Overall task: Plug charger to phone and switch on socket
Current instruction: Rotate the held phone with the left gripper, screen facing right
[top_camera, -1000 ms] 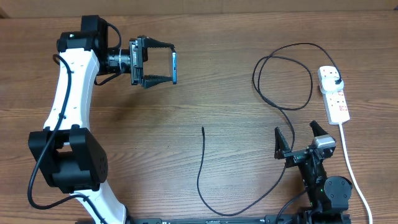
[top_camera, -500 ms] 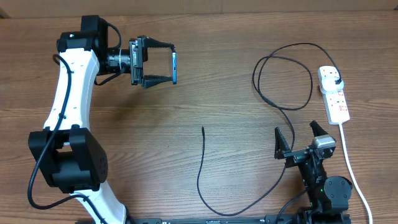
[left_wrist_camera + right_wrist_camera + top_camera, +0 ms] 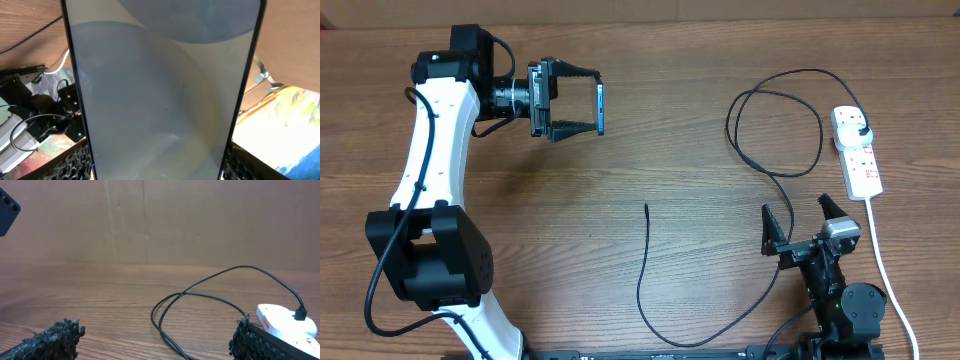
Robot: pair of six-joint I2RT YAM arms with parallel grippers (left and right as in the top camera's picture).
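Observation:
My left gripper (image 3: 598, 102) is raised over the far left of the table and is shut on the phone (image 3: 602, 108), seen edge-on from overhead. In the left wrist view the phone's pale blue-grey screen (image 3: 160, 90) fills the frame between the fingers (image 3: 157, 162). The charger cable (image 3: 775, 120) loops on the right; its plug head (image 3: 860, 128) sits in the white socket (image 3: 860, 165), and its free tip (image 3: 646, 207) lies mid-table. My right gripper (image 3: 796, 208) is open and empty, near the front, left of the socket. The right wrist view shows the cable (image 3: 200, 295), socket (image 3: 285, 320) and phone corner (image 3: 7, 210).
The socket's white cord (image 3: 888, 275) runs down the right side to the front edge. The black cable sweeps along the front edge (image 3: 700, 340) between both arm bases. A cardboard wall (image 3: 150, 220) stands behind the table.

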